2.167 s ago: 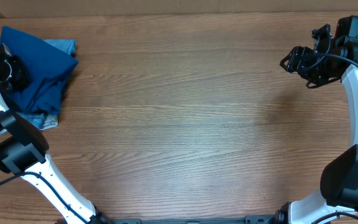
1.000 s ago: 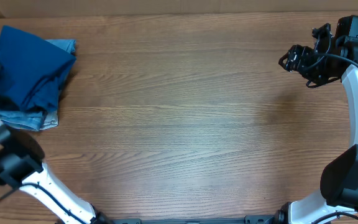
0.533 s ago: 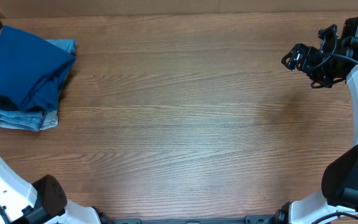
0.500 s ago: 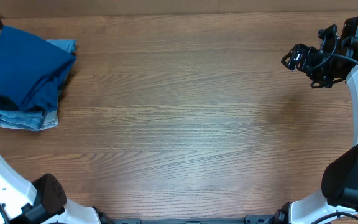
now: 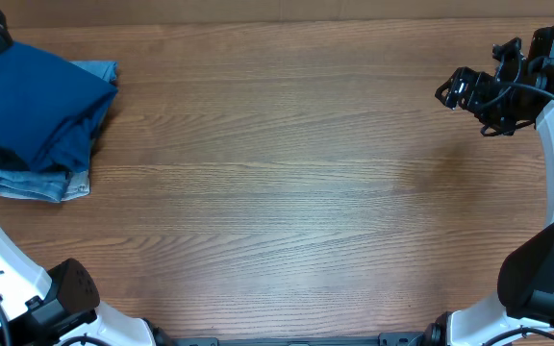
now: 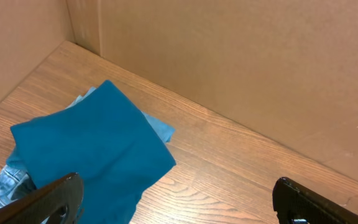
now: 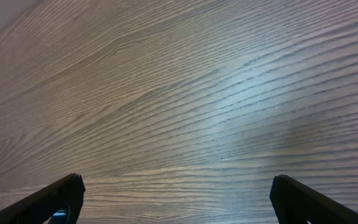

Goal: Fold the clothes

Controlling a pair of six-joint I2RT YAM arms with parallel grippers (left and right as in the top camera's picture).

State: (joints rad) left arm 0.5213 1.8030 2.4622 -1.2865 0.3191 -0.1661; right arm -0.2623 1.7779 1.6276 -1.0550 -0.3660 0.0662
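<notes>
Cardboard corner [image 6: 82, 25] behind shirt [image 6: 92, 149], left-wrist view

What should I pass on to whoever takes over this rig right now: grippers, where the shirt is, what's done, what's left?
Left gripper: open, empty, above the far left corner of the table.
Right gripper: open, empty, over bare wood at the far right.
Shirt: folded, lying on the jeans at the left edge.
Done: the fold looks complete and the shirt is stacked.
Left: probably nothing; no unfolded garment is in view. The stack's near edge looks a little bunched, so maybe check it.
</notes>
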